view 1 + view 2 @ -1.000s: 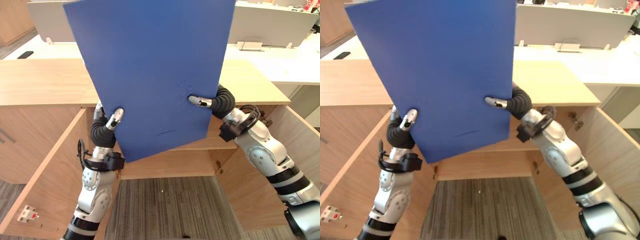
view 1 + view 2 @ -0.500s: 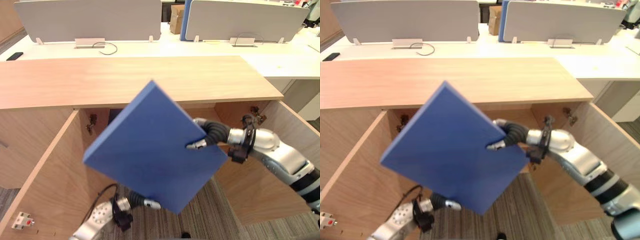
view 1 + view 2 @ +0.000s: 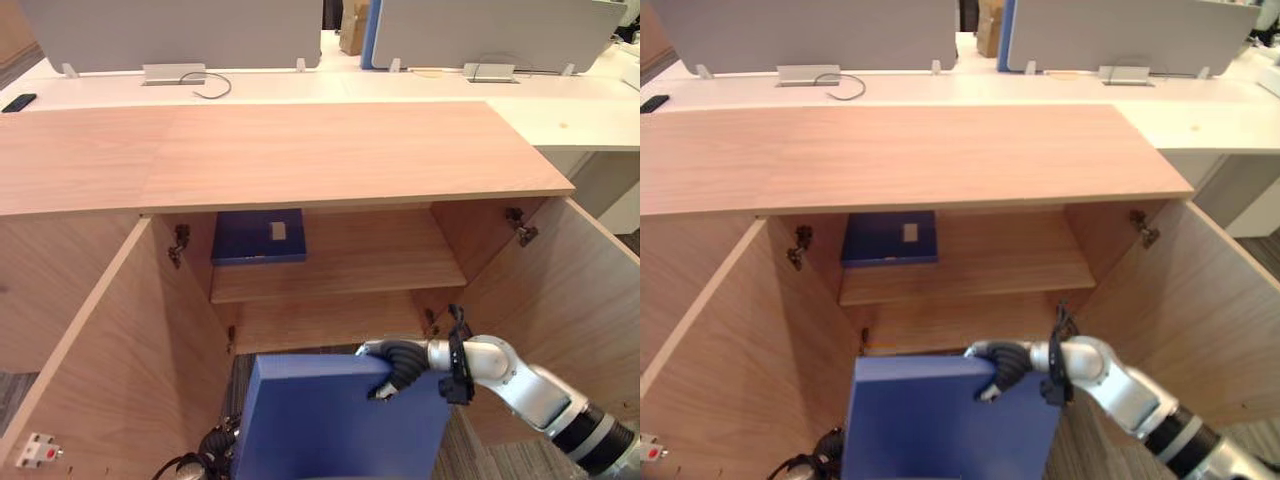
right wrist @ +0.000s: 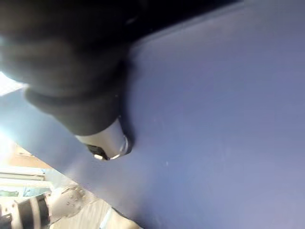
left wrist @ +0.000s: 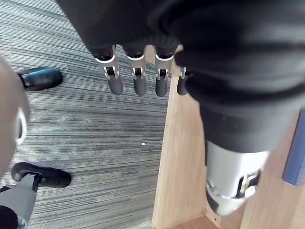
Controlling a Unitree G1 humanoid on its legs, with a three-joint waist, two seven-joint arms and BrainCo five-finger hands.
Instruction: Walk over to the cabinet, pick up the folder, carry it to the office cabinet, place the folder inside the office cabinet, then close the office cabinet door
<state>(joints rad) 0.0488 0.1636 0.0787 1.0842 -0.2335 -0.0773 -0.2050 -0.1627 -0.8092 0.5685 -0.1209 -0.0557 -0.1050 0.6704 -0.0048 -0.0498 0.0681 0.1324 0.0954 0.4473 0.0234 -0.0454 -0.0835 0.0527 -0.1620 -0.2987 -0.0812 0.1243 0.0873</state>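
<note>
Wood office cabinet (image 3: 300,150) stands with both doors swung wide: the left door (image 3: 110,370) and the right door (image 3: 560,290) each angle out toward the camera. Behind its long top runs a white desk (image 3: 330,85) with grey partition screens (image 3: 170,30). Inside, one shelf (image 3: 370,265) crosses the opening.

The blue folder (image 3: 330,420) is low in front of the opening, between the two doors and below the level of the shelf. Its broad face is toward the camera and its lower edge runs out of view. Whether it is past the cabinet's front edge I cannot tell. A second, darker blue binder (image 3: 258,236) lies flat on the shelf at its back left corner.

The right hand (image 3: 395,368) grips the folder at its upper right corner, the fingers hooked over the top edge and the thumb (image 4: 106,143) pressed flat on the blue face. The left hand (image 5: 138,76) hangs apart from the folder with its fingers straight and holding nothing, over grey striped carpet (image 5: 86,119) beside a wooden panel edge.

A small white fitting with a red spot (image 3: 37,451) sits on the inner face of the left door, near its lower outer corner. A dark phone (image 3: 19,101) lies on the desk at its far left.
</note>
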